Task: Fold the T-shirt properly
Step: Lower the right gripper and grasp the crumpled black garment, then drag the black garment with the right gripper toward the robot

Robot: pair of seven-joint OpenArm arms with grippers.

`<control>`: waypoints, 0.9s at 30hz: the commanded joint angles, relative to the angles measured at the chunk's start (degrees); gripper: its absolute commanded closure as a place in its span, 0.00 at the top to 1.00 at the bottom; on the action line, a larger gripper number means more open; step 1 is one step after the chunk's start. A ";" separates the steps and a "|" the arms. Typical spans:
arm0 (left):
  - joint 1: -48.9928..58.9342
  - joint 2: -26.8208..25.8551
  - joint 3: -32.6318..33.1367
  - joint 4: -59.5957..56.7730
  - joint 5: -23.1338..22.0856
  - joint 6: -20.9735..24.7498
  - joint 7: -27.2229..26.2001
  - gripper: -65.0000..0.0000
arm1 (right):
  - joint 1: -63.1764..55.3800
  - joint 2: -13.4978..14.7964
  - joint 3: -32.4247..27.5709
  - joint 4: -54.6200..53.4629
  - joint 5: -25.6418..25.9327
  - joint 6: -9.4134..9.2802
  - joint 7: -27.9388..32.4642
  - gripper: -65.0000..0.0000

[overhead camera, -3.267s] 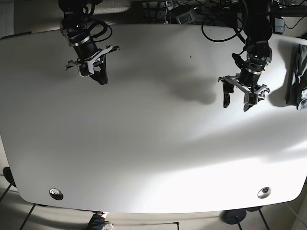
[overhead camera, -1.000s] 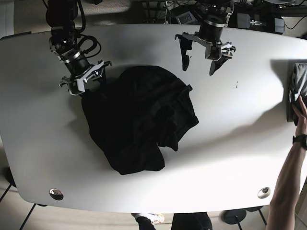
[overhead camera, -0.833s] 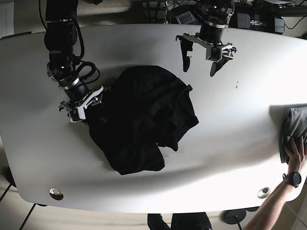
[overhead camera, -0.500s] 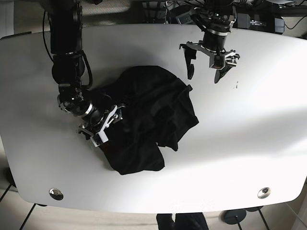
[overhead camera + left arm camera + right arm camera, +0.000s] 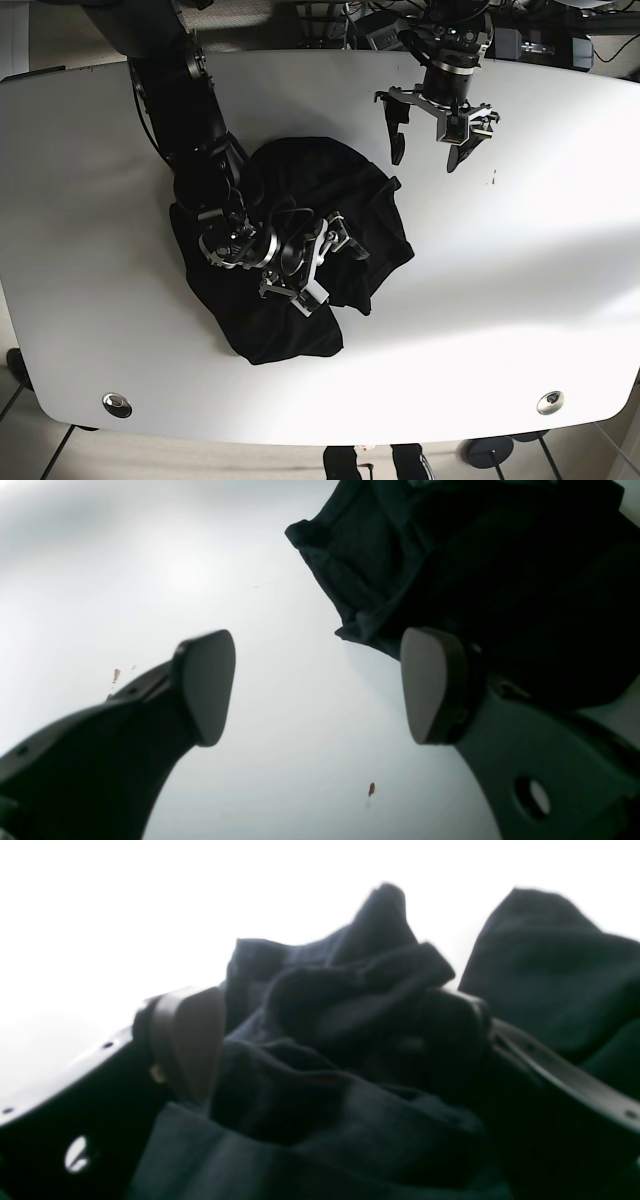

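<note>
Right claw [image 5: 318,262] open, low over crumpled shirt [image 5: 300,230], cloth bunched between jaws. Left claw [image 5: 431,130] open, idle above table [image 5: 520,280]. Best pinch one hem layer only, then spread flat.

Your right wrist view is blurred, its background blown out white; the table [image 5: 520,300] glares, with edges bowed by distortion.

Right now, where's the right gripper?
In the base view the right gripper is left of center over the white table, above the crumpled black T-shirt; its wrist view shows open jaws around bunched fabric.
</note>
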 commanded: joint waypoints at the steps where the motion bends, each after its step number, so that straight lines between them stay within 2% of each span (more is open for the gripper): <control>1: 0.26 0.22 -0.01 1.01 -0.22 0.05 -1.61 0.74 | 3.33 -1.45 0.17 -3.69 0.93 0.18 1.38 0.89; 7: 0.17 0.13 -0.01 1.01 -0.22 0.05 -1.61 0.74 | 0.78 -2.15 0.17 -5.62 0.84 0.18 1.29 0.88; 10: 0.17 0.04 -0.01 0.84 -0.22 0.05 -1.61 0.74 | -3.00 -1.09 0.26 0.01 0.84 0.18 0.76 0.88; 13: 0.08 -0.05 0.08 0.84 -0.22 0.05 -1.61 0.74 | -6.08 0.40 0.35 8.18 0.93 0.18 -3.63 0.88; 16: -1.50 -2.33 0.26 0.84 -0.22 0.05 -1.61 0.74 | -8.63 0.58 0.43 13.98 0.93 0.18 -7.32 0.88; 22: -2.73 -5.06 0.43 0.84 -0.31 0.05 -1.61 0.74 | -14.16 2.86 0.17 23.48 0.67 -0.17 -8.73 0.88; 23: -3.52 -6.64 1.40 0.84 -1.45 0.05 -1.61 0.74 | -14.52 2.51 0.26 24.09 0.49 -0.26 -10.40 0.88; 27: -3.96 -9.89 1.84 0.93 -11.92 0.05 -1.08 0.74 | -14.34 0.58 0.17 21.81 0.40 -0.26 -10.84 0.88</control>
